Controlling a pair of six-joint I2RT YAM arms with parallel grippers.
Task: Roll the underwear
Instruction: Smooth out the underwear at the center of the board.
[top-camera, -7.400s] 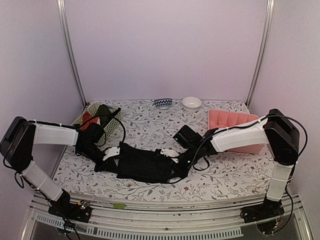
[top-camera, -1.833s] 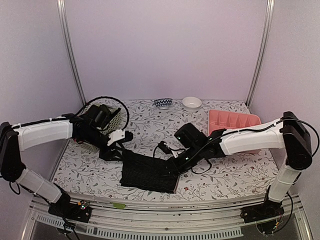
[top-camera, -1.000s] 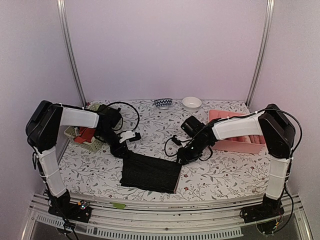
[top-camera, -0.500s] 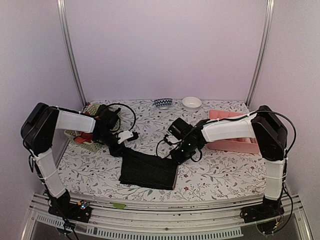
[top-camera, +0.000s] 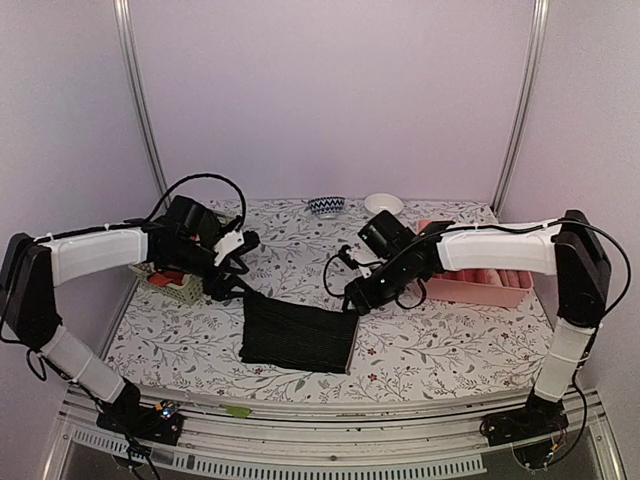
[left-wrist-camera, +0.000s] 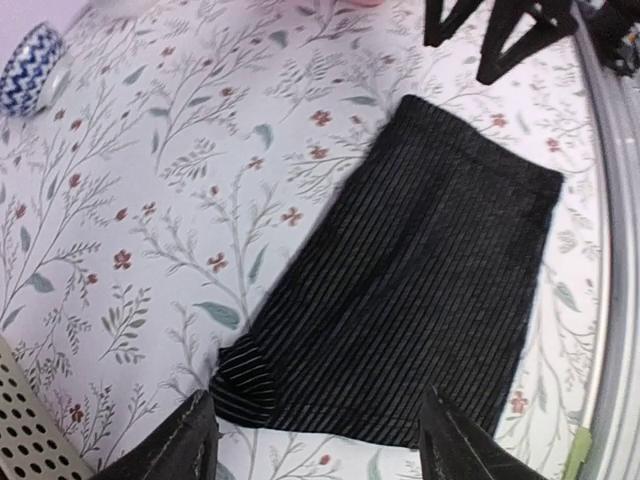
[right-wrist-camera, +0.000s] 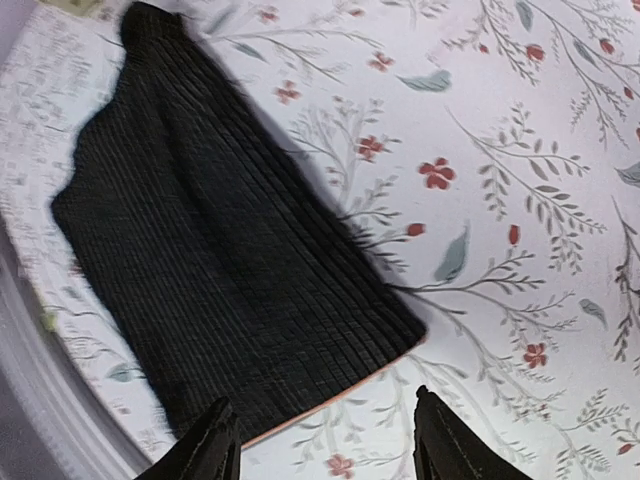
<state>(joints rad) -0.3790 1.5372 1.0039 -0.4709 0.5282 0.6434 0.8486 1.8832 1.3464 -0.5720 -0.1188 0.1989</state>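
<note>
The black ribbed cloth underwear (top-camera: 297, 335) lies flat in the lower centre of the overhead view, folded into a rough rectangle. Both arms hang over its far edge. The left pincer (top-camera: 232, 287) is spread wide and holds nothing, and so is the right pincer (top-camera: 356, 300).

The likely trouble is a grip that takes only the top layer. The fold would then peel open instead of turning over. If one pincer moves ahead of the other, the stretchy knit could skew, and I would expect a cone, not a tidy roll. A pinch set too deep might also catch the flower-printed counter (top-camera: 440, 345) covering, if that is loose cloth.

The knit is matte, with fine lengthwise ribs. In the left wrist view one corner sits slightly bunched at lower left. The edges run fairly straight, and one long side bows inward a little in the right wrist view.

A red-orange garment (top-camera: 172, 277) sits in the pale green perforated plastic basket (top-camera: 165, 292) at centre left. A pink plastic tray (top-camera: 480, 285) with dividers stands at centre right. Both look rigid and smooth.
</note>
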